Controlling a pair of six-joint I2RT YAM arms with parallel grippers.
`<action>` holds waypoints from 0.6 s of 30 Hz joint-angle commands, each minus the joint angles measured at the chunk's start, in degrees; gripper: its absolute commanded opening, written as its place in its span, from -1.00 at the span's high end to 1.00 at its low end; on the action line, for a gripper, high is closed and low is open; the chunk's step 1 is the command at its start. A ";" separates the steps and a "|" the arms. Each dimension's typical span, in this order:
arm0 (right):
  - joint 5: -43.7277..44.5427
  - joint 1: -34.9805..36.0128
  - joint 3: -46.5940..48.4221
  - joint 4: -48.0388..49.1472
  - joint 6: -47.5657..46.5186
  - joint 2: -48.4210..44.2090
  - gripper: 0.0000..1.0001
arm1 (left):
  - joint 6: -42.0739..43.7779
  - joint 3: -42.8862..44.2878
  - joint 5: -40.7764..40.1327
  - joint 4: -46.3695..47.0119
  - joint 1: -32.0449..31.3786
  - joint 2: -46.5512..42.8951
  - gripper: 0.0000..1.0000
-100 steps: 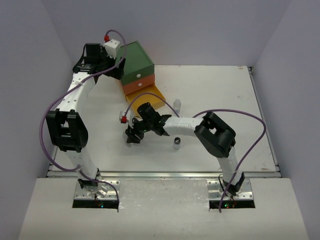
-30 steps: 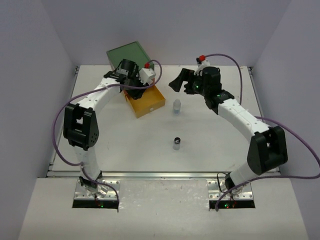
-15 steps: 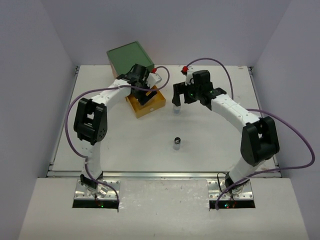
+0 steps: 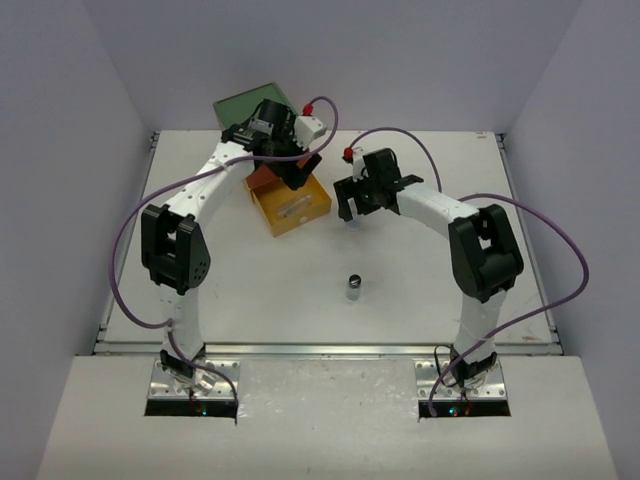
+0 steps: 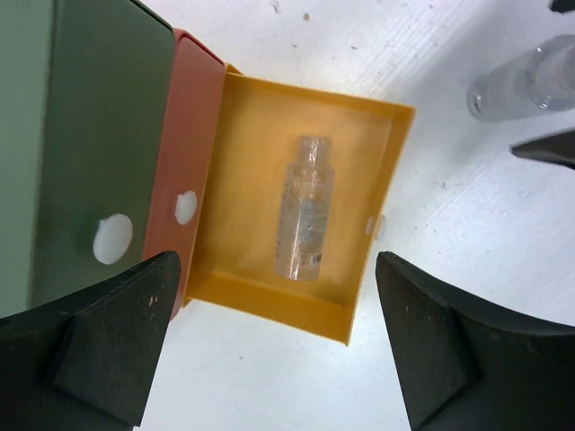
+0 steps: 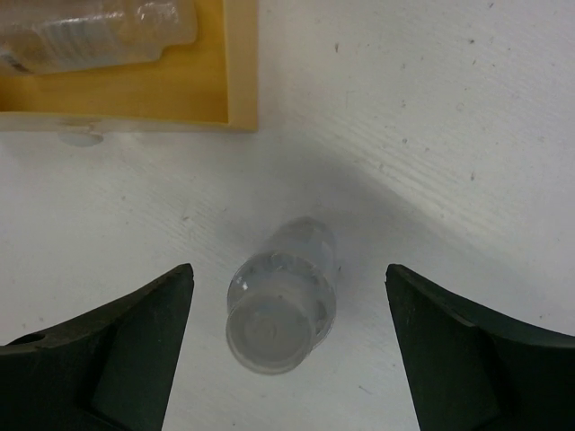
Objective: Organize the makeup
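A clear bottle (image 5: 305, 220) lies in the open yellow drawer (image 5: 238, 180) of the chest. My left gripper (image 5: 277, 260) hangs above that drawer, open and empty; it also shows in the top view (image 4: 298, 180). A second clear bottle (image 6: 280, 314) stands upright on the table just right of the drawer. My right gripper (image 6: 287, 269) is open, with one finger on each side of this bottle and not touching it; in the top view (image 4: 350, 208) it covers the bottle. A small black-capped jar (image 4: 353, 285) stands alone nearer the table's middle. No palettes or tan bottles are in view.
The chest has a green top (image 4: 248, 104) and an orange drawer (image 4: 262, 178), slightly out, above the yellow drawer (image 4: 312, 208). It stands at the back left of the white table (image 4: 450, 290). The table's metal front edge (image 4: 330, 349) runs along the bottom.
My right gripper has come into place around the standing clear bottle. My left gripper has shifted to the right over the yellow drawer. The black-capped jar has not moved.
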 commanded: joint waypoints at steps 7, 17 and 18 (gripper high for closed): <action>1.87 -0.07 5.77 1.54 -2.77 3.79 0.10 | -0.98 0.85 2.58 -3.28 0.25 -3.98 -0.76; 1.61 -0.17 5.41 -2.20 -5.28 -4.53 1.00 | 4.45 0.34 11.14 -5.16 0.25 -7.03 -0.75; -0.90 -0.31 5.60 -2.23 -5.07 -5.86 1.00 | 5.79 -0.20 12.77 -4.88 0.25 -7.59 -0.76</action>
